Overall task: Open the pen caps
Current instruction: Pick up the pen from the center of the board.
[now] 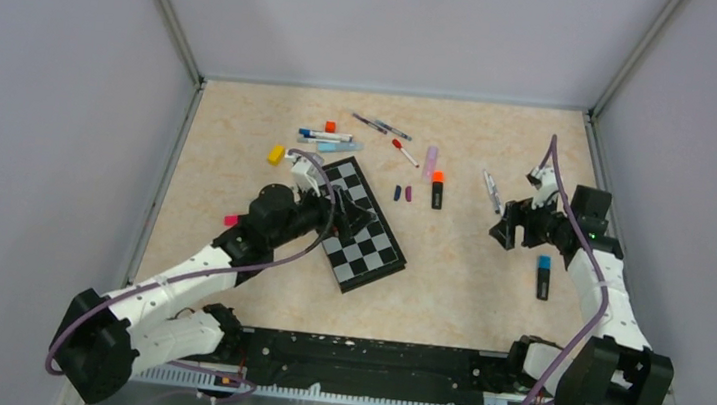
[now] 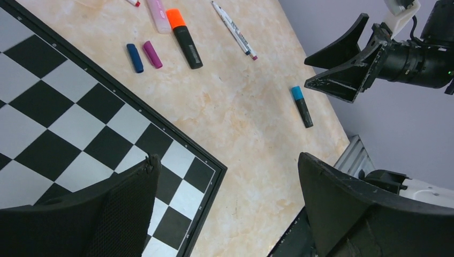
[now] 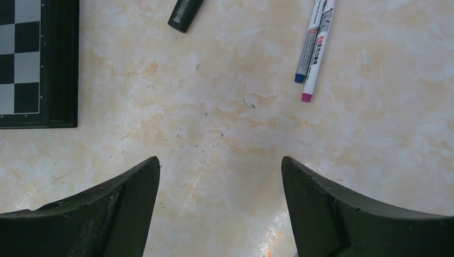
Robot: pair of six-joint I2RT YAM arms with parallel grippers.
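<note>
A marbled surface (image 1: 468,274) is shown from above. At the centre of the frame, the left tool (image 2: 227,160) is held over a chessboard (image 1: 370,249), its fingers spread wide with nothing between them. At the right, the right tool (image 3: 219,160) is likewise parted and empty. A blue cap (image 2: 135,58) and a purple cap (image 2: 152,54) lie loose, side by side, just right of the board. Beside them, an orange cap (image 1: 438,177) is fitted on a black highlighter (image 1: 436,198).

chessboard (image 1: 364,228) askew, yellow block (image 1: 276,155), orange-red cube (image 1: 330,126), marbled table (image 1: 465,294)
</note>
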